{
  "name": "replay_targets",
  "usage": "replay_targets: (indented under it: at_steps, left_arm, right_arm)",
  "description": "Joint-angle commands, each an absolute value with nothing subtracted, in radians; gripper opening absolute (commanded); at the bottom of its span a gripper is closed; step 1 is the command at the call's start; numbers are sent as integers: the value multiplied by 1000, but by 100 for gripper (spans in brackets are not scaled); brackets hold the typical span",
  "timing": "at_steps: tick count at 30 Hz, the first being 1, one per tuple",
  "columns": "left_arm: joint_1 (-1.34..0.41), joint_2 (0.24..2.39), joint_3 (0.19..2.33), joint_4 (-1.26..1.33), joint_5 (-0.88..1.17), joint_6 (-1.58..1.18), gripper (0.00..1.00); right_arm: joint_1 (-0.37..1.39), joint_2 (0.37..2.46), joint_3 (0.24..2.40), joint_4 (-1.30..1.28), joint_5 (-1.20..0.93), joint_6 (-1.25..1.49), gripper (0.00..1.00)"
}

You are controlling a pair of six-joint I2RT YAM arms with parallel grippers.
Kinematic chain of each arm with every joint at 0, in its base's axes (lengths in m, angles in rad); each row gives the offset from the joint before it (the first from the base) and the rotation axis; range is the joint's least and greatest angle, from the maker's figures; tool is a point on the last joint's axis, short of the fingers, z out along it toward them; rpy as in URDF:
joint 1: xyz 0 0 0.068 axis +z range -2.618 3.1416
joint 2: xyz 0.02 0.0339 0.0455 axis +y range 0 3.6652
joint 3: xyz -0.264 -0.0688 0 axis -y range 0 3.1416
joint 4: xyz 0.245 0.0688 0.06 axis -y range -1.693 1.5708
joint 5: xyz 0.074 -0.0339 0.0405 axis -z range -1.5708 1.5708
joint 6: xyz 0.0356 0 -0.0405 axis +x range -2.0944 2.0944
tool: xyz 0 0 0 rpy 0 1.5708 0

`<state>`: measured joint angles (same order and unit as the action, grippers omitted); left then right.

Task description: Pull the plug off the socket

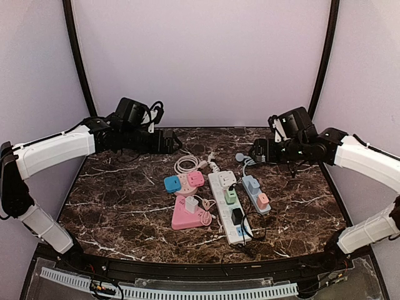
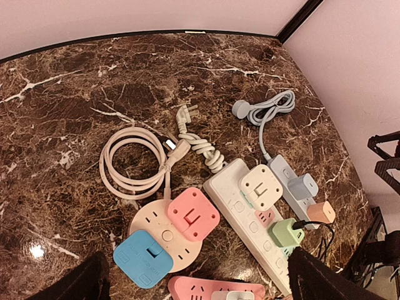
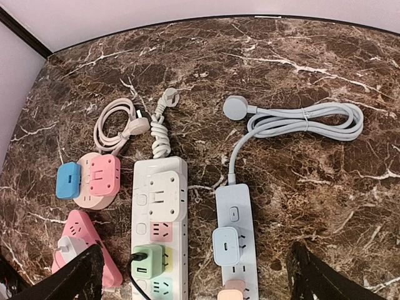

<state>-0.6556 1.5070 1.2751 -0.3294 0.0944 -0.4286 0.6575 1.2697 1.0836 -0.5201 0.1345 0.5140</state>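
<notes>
Hovering above the far part of the counter (image 1: 119, 200), the left tool (image 2: 199, 262) and the right tool (image 3: 194, 259) are both held with their fingers (image 2: 81, 281) wide apart, and nothing is gripped by either.

Between the left tool's fingers a round beige socket (image 2: 164, 234) is framed, with a pink plug (image 2: 192, 214) and a blue plug (image 2: 142, 258) seated on it. Its coiled cord (image 2: 128, 164) is laid beyond it. Just right of that socket, a white power strip (image 2: 232, 187) is seen carrying a white adapter (image 2: 260, 186) and a green plug (image 2: 287, 232).

Between the right tool's fingers the same white strip is found, with a blue-grey strip (image 3: 232, 212) just beside it to the right. A light blue plug (image 3: 225, 245) and a peach plug (image 3: 233, 290) are pushed into the blue-grey strip, and its bundled grey cord (image 3: 306, 120) is laid farther out. By the right tool's left finger, a pink strip (image 3: 78, 228) with a white charger (image 3: 65, 247) plugged in is partly hidden.
</notes>
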Motion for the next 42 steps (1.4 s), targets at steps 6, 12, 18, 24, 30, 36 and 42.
replay_targets:
  at_steps: [6,12,18,24,30,36,42]
  left_arm:
    - [-654,1535,1300,-288,155,-455,99]
    - [-655,1573,1296,-240,230,-514,99]
    - [-656,1677,1317,-160,375,-620,95]
    - [-700,1819,1396,-80,464,-705,81]
    - [-749,1963,1501,-47,527,-762,64]
    - [-786,2045,1595,-45,548,-787,49]
    - [-813,2128,1701,-62,559,-801,39]
  right_arm:
    - [663,1391,1132,-576,115,484,99]
    - [663,1423,1114,-549,96,468,99]
    - [672,1482,1084,-518,41,464,91]
    - [692,1541,1081,-544,80,471,79]
    - [693,1554,1026,-520,99,478,74]
    - [691,1584,1023,-500,149,466,69]
    - [692,1627,1035,-470,159,441,60]
